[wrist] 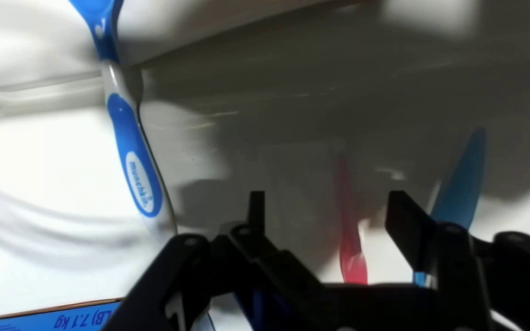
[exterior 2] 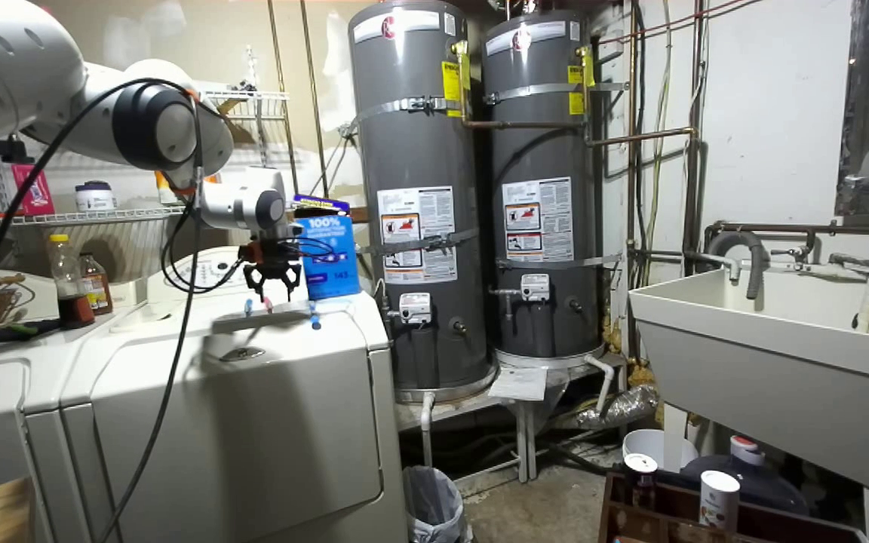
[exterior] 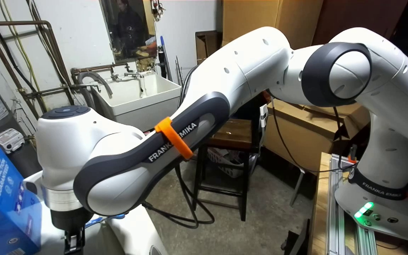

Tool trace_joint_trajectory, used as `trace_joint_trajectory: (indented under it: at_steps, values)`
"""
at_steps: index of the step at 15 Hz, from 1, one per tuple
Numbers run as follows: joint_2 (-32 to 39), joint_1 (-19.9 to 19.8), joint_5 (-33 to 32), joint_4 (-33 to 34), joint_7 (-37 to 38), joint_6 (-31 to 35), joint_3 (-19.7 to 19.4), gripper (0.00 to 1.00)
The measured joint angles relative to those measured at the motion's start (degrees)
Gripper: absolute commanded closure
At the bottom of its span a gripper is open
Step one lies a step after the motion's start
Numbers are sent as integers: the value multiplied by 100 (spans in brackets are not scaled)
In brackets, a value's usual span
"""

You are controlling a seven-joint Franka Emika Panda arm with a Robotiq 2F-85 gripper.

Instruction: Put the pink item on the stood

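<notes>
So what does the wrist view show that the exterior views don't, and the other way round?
Only the wrist view makes the "munchkin" lettering on the blue-and-white handle readable. Only the exterior views show the white utility sink, a grey water heater and the dark brown stool. The wrist view and an exterior view both show the blue box, the open fingers and the pink item.

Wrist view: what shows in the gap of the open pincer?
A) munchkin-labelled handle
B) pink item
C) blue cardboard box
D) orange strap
B: in the wrist view the pink item shows between the two sides of the open pincer, while the munchkin-labelled handle lies off to the picture's left, outside the gap.
</notes>
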Motion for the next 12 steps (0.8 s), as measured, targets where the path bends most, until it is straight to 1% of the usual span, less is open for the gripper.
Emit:
trace_joint_trajectory:
  at_steps: [1, 2, 3, 4, 6, 7, 9, 10, 12]
  values:
    - [17, -4, 1, 2, -13, 0, 21, 37]
    - [30, -6, 1, 2, -27, 0, 42, 41]
    - [44, -7, 2, 4, -41, 0, 65, 61]
    - [57, -8, 2, 4, -56, 0, 87, 62]
    - [88, -9, 3, 13, -88, 0, 130, 75]
    - [106, -11, 3, 15, -98, 0, 152, 84]
    - [137, -13, 3, 16, -111, 0, 179, 96]
    - [147, -14, 3, 16, -115, 0, 185, 100]
    - [158, -17, 3, 16, -116, 0, 190, 100]
